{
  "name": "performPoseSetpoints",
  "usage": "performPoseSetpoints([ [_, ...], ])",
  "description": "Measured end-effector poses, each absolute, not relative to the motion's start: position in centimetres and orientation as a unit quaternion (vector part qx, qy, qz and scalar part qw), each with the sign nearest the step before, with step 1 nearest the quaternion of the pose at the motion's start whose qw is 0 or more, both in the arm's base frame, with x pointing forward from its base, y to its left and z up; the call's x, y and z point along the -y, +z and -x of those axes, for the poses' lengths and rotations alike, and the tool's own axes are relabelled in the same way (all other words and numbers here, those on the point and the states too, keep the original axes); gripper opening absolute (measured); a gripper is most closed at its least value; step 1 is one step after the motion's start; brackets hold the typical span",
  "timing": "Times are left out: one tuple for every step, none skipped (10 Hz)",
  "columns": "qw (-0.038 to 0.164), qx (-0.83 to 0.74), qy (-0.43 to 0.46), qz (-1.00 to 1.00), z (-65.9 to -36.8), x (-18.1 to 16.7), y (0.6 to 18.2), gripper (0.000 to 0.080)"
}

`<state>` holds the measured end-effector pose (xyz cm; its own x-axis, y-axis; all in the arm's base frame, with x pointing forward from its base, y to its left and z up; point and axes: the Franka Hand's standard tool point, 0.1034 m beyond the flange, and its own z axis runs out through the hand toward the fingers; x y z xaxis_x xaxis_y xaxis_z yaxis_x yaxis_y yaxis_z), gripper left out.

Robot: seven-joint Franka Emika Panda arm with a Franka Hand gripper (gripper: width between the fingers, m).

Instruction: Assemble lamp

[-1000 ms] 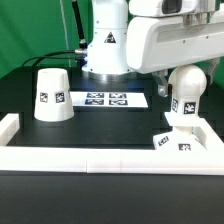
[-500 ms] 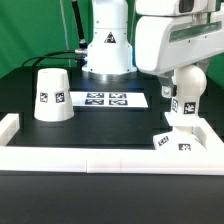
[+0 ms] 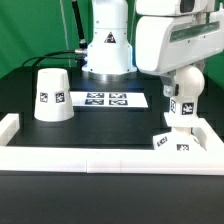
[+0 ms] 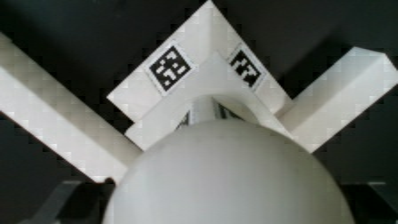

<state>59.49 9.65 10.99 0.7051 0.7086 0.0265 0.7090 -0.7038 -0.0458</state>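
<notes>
Black tabletop point(image 3: 100, 130) fills the exterior view, fenced by a low white rail point(image 3: 100, 160) that runs along the 6 o'clock edge and turns up at both corners, with a green backdrop behind at 10 o'clock. At 12 o'clock the white robot pedestal point(image 3: 107, 45) stands on the table, and just in front of it lies the marker board point(image 3: 105, 99), flat and well clear of the rail.

At 9 o'clock the lamp shade point(image 3: 51, 94) sits wide end down, with the marker board close beside it on the right and a broad open stretch between it and the parts at 3 to 4 o'clock.

That side is crowded. The lamp base point(image 3: 176, 143) lies tucked into the rail's corner at 4 o'clock, close against the white edge. Above it the bulb point(image 3: 186, 88) stands upright on its stem, its foot at the base. The arm's bulky white housing hangs over the bulb from 1 o'clock, and the gripper point(image 3: 183, 100) is at the bulb; its fingers are clenched on it.

From the wrist, the bulb point(image 4: 222, 165) bulges large in the foreground, with the tagged base point(image 4: 196, 65) beyond it, one corner pointing away, and the white rail arms point(image 4: 54, 105) spreading to either side.
</notes>
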Motion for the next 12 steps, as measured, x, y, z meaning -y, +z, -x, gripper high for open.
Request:
performPoseSetpoints([
  [0.028, 0.337, -0.003, 0.941, -59.5, -9.7, 11.0, 0.0577],
  [0.028, 0.27, -0.001, 0.962, -59.5, -9.7, 11.0, 0.0577],
  [0.028, 0.216, 0.0, 0.976, -59.5, -9.8, 11.1, 0.0577],
  [0.028, 0.166, 0.001, 0.986, -59.5, -9.7, 11.1, 0.0577],
  [0.027, 0.134, 0.002, 0.991, -59.6, -9.5, 11.1, 0.0578],
  [0.026, 0.074, 0.003, 0.997, -59.6, -9.2, 11.1, 0.0578],
  [0.025, 0.021, 0.005, 0.999, -59.6, -9.0, 11.1, 0.0579],
  [0.024, -0.018, 0.006, 1.0, -59.6, -8.8, 11.1, 0.0579],
  [0.024, -0.046, 0.007, 0.999, -59.6, -8.8, 11.1, 0.0579],
  [0.023, -0.087, 0.008, 0.996, -59.7, -8.7, 11.1, 0.0579],
  [0.023, -0.112, 0.008, 0.993, -59.6, -8.7, 11.2, 0.0579],
  [0.023, -0.105, 0.008, 0.994, -59.7, -8.6, 11.2, 0.0579],
])
